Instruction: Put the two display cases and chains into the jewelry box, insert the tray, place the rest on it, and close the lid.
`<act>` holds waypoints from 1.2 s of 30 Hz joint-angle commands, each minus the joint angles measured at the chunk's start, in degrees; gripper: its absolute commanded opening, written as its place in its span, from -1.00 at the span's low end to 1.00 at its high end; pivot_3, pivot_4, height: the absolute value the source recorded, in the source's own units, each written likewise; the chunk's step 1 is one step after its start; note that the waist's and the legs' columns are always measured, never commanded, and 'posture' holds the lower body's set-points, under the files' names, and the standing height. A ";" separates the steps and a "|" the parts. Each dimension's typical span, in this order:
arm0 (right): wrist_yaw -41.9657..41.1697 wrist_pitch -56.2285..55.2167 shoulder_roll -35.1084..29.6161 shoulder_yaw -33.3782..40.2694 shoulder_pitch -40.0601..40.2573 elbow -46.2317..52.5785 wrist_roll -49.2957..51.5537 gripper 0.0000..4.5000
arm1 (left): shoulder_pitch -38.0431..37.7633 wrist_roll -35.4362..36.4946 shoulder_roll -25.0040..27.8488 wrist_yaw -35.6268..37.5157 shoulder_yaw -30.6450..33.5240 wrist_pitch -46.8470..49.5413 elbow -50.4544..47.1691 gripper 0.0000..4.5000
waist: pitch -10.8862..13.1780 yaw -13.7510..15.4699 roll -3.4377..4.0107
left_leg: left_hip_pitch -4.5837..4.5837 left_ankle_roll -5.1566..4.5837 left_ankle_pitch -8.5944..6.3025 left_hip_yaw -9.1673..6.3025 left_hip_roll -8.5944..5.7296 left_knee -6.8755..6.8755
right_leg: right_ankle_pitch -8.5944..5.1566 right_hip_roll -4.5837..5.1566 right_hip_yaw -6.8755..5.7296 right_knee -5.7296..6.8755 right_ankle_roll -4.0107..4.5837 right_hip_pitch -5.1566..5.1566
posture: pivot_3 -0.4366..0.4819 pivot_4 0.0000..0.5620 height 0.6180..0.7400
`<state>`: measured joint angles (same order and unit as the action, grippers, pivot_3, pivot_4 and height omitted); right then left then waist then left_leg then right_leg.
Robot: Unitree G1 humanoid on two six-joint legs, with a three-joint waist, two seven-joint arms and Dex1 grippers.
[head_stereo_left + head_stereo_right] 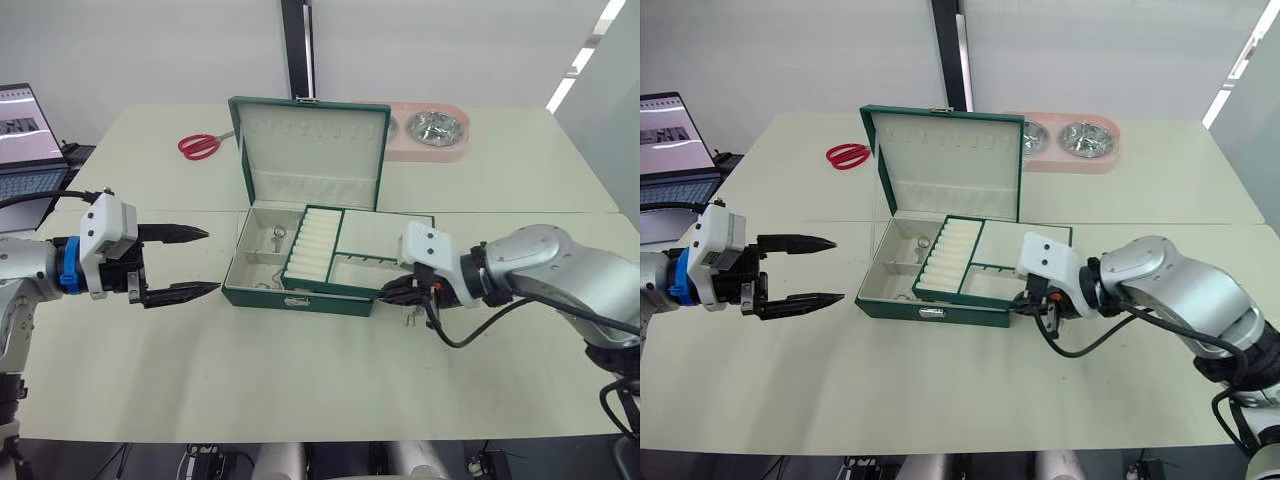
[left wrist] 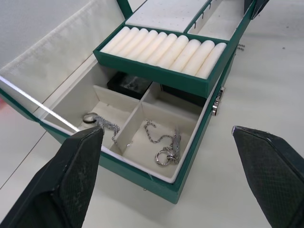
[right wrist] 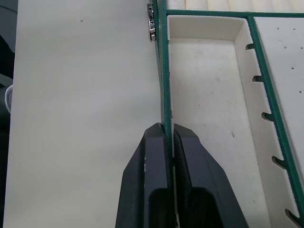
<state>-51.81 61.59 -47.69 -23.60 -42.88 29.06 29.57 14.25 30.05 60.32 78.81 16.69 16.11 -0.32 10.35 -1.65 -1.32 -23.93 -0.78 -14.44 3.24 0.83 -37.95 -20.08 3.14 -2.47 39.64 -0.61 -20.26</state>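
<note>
The dark green jewelry box stands open mid-table with its lid upright behind it. The tray rests over the box's right half, overhanging to the right. My right gripper is shut on the tray's front rim, at the box's right front corner. My left gripper hovers open to the left of the box with nothing in it. In the uncovered left compartments lie two silvery chains. A black display case shows behind them, partly under the tray.
Red scissors lie behind the box on the left. A pink double bowl stand sits behind it on the right. A laptop stands off the table's left edge. A small silvery item lies on the table under my right gripper.
</note>
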 commanded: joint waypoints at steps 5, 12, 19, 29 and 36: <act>-0.59 -2.83 5.14 -3.74 -4.15 -3.47 -4.46 -0.99 | 0.11 -1.10 3.28 0.45 2.53 -1.10 1.29 1.00 | 0.00 -0.03 0.00 | 0.02 0.00 0.00 0.01 0.00 -0.01 | 0.00 0.00 0.00 0.06 0.00 -0.01 | -0.05 -0.47 1.00; -0.51 -3.80 10.89 -6.90 -6.06 -7.84 -8.03 -0.99 | 0.69 -2.17 3.75 0.65 2.68 -1.87 3.26 1.00 | -0.01 -0.07 -0.01 | 0.01 0.00 0.00 0.03 0.00 -0.03 | 0.00 0.00 0.01 0.21 0.00 -0.09 | -0.05 -0.47 1.00; -1.53 -5.13 14.98 -8.81 -8.27 -12.09 -10.66 -0.99 | 0.90 -2.22 3.65 0.68 2.30 -2.08 3.31 1.00 | -0.01 -0.12 -0.02 | 0.02 0.00 0.00 0.03 0.00 -0.03 | 0.00 0.00 0.02 0.24 0.00 -0.11 | -0.05 -0.47 1.00; -1.70 -6.44 21.30 -10.16 -10.27 -17.10 -13.50 -0.99 | 1.55 -2.34 3.16 0.66 1.53 -2.15 3.03 1.00 | -0.03 -0.22 -0.05 | 0.02 0.02 0.01 0.05 0.01 -0.03 | 0.00 0.00 0.02 0.31 0.01 -0.16 | -0.05 -0.47 1.00; -2.15 -6.86 22.60 -10.80 -10.22 -18.16 -14.59 -0.99 | 1.64 -2.45 2.71 0.52 1.18 -2.43 2.95 1.00 | -0.04 -0.21 -0.06 | 0.01 0.02 0.01 0.05 0.00 -0.03 | 0.00 0.00 0.02 0.31 0.01 -0.18 | -0.05 -0.47 1.00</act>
<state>-53.62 55.45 -25.47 -34.42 -52.36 10.05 15.27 15.18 27.66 62.58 79.41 17.24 14.49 3.51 10.32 -1.85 -1.37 -23.92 -0.77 -14.44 3.29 0.83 -37.97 -20.08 3.14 -2.45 39.95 -0.60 -20.45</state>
